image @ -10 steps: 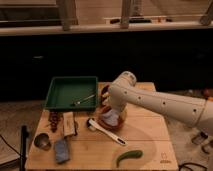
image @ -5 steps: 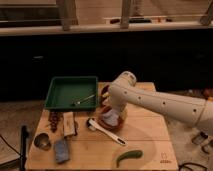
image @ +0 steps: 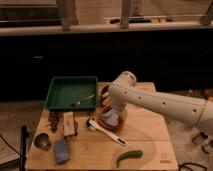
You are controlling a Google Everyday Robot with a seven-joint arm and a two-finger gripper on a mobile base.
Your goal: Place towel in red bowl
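Note:
The red bowl [image: 118,123] sits near the middle of the wooden table [image: 145,145], mostly covered by my arm. A pale blue towel [image: 111,118] lies bunched in the bowl. My gripper [image: 112,109] hangs from the white arm right above the towel and bowl, reaching down into it.
A green tray [image: 62,95] holding a utensil stands at the back left. A white spoon-like tool [image: 105,131] lies in front of the bowl. A green cucumber-like item [image: 128,156], a blue-grey cloth [image: 61,150], a metal cup [image: 41,141] and a packet [image: 68,124] lie on the left and front.

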